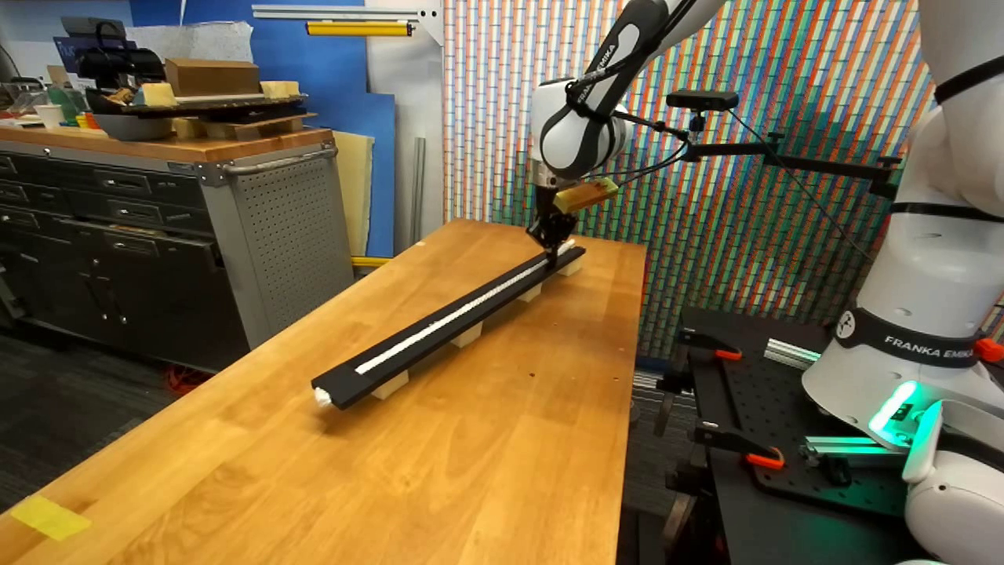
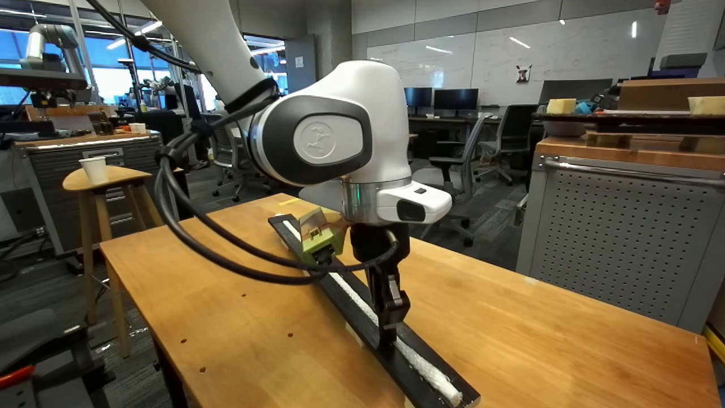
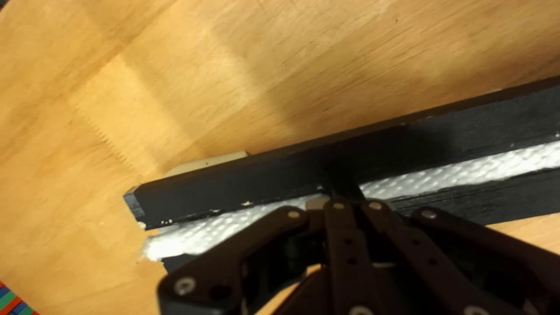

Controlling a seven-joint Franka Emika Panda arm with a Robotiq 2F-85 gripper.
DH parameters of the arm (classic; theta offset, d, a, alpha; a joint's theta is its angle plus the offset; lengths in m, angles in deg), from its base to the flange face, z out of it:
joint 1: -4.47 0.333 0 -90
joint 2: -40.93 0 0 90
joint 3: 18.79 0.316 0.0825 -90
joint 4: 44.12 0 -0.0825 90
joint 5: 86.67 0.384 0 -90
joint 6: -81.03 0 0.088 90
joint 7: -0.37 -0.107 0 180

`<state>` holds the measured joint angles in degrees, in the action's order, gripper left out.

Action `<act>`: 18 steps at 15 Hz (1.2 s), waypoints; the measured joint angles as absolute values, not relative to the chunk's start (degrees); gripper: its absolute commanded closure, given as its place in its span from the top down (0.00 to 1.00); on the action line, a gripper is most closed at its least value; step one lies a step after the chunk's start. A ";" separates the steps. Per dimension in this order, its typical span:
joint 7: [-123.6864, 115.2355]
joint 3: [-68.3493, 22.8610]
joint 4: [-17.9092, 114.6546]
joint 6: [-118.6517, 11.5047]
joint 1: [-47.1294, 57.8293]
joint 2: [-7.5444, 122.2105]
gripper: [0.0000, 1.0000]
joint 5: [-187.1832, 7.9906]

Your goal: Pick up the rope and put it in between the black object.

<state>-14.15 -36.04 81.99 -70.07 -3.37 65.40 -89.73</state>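
The black object [image 1: 471, 318] is a long narrow bar across the table, with a lengthwise groove. It also shows in an exterior view [image 2: 399, 373] and the wrist view [image 3: 271, 179]. The white braided rope [image 1: 435, 324] lies along the groove. In the wrist view the rope [image 3: 459, 177] has an end poking past the bar's end. In an exterior view that rope end [image 2: 433, 377] looks thicker and raised. My gripper [image 1: 551, 257] points down onto the rope near this end, fingers together [image 2: 387, 340]. In the wrist view the fingers [image 3: 343, 188] hide a short stretch of rope.
Small wooden blocks [image 1: 468, 336] prop up the bar on the wooden table [image 1: 502, 439]. Yellow tape [image 1: 51, 516] marks a table corner. A grey cabinet [image 1: 290, 227] stands beside the table. A loop of black cable [image 2: 226, 266] hangs from the arm.
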 measured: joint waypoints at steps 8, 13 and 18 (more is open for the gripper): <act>-14.08 -36.05 80.76 -70.05 -5.71 66.19 0.00 -89.72; -14.08 -36.29 79.66 -70.05 -7.20 67.01 0.00 -89.72; -14.09 -36.65 78.49 -70.05 -8.25 67.95 0.00 -89.44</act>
